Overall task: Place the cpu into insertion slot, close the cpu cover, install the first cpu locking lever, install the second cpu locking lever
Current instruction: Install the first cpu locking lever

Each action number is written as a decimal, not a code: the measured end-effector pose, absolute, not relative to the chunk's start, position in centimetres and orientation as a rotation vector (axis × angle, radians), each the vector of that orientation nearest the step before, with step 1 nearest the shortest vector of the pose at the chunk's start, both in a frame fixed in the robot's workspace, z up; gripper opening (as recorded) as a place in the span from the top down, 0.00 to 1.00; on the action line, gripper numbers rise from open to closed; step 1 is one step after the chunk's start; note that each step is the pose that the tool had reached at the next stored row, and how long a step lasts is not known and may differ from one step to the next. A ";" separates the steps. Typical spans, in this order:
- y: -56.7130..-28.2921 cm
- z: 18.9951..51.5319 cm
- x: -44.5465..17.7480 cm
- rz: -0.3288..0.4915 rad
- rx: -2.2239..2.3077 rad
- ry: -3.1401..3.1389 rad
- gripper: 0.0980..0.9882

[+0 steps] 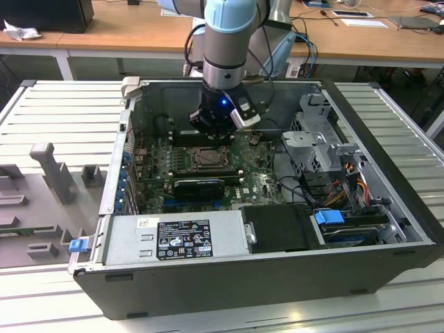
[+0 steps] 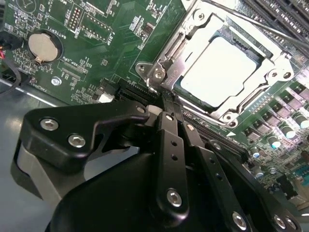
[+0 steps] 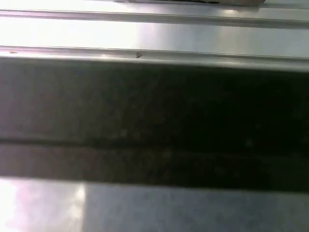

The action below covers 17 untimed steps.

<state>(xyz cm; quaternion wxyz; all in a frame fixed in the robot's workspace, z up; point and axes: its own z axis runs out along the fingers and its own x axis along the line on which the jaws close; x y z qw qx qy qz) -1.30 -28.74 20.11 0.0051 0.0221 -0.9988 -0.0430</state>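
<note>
Hovering gripper (image 2: 170, 104) beside one cpu (image 2: 224, 72), one cpu cover (image 2: 174, 58).

The circuit board (image 2: 96, 53) was green with fine white print; a silver coin cell (image 2: 42, 47) sat at its 10 o'clock. The cpu (image 2: 224, 67) showed a pale silvery-white face inside the silvery cpu cover (image 2: 193, 34). The tool (image 2: 171, 104) was matt black with bright steel screw heads. In the exterior view the arm (image 1: 227, 28) was light blue and grey, the computer case (image 1: 263, 277) dark grey, and the worktop (image 1: 55, 104) pale grey and ribbed.
</note>
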 end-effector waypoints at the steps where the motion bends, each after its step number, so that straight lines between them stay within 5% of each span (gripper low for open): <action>1: -28.7 20.1 -1.3 -0.137 0.069 -3.128 0.99; 17: -28.9 21.8 -1.3 -0.133 0.069 -3.128 0.99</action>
